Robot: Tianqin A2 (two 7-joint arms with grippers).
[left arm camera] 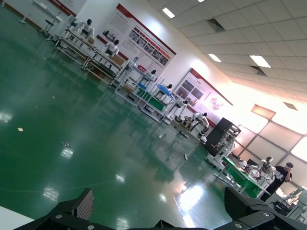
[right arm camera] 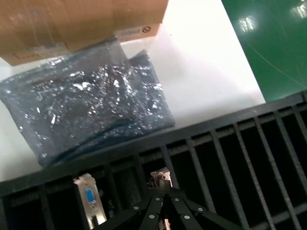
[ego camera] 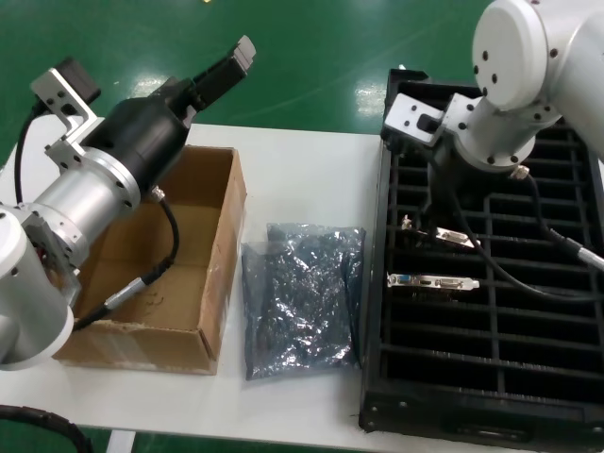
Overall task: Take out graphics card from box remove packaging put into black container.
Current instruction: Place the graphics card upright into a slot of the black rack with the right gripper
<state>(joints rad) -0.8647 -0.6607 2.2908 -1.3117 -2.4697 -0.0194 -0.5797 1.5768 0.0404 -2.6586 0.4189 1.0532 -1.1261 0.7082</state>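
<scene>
Our right gripper (right arm camera: 164, 197), fingers pressed together on a second dark graphics card's silver bracket (ego camera: 451, 237), hangs over the black slotted plastic crate (ego camera: 566, 377). One card (ego camera: 432, 280) sits slotted already.

Keep it upright, square to one slot.

Crinkly grey-blue bags (ego camera: 300, 294) lie between crate and brown cardboard box (ego camera: 225, 255).

Left gripper (left arm camera: 158, 211) spread, raised above the box; box floor partly hidden.
</scene>
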